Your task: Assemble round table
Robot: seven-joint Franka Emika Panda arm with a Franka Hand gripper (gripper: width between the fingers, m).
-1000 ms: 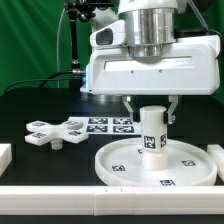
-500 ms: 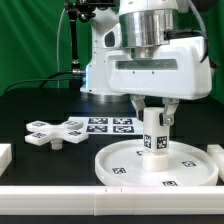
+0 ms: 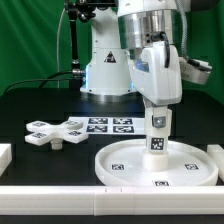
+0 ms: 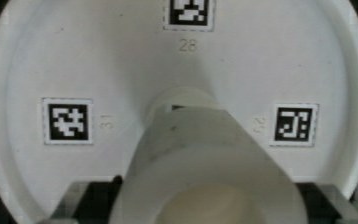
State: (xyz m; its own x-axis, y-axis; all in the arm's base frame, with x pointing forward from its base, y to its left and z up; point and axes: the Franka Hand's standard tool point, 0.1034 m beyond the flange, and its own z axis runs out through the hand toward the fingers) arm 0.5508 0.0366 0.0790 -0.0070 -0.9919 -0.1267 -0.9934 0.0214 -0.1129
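Note:
The large round rimmed disc (image 3: 158,165) lies flat at the front right of the black table. The short thick cylinder (image 3: 157,130) stands upright on the disc's middle, tagged on its side. My gripper (image 3: 157,108) comes straight down over it and is shut on the cylinder's upper end. In the wrist view the cylinder (image 4: 202,160) fills the space between my dark fingers (image 4: 98,200), with the disc (image 4: 87,60) and its tags below. The cross-shaped piece (image 3: 55,131) lies loose on the table at the exterior view's left.
The marker board (image 3: 108,124) lies flat behind the disc. White blocks stand at the table's front left (image 3: 5,155) and right edge (image 3: 216,153). A white rail (image 3: 100,203) runs along the front. A green backdrop stands behind.
My wrist has turned about its vertical axis over the cylinder; the wide gripper body now shows end-on. The cylinder has turned with it and stays on the disc's middle.

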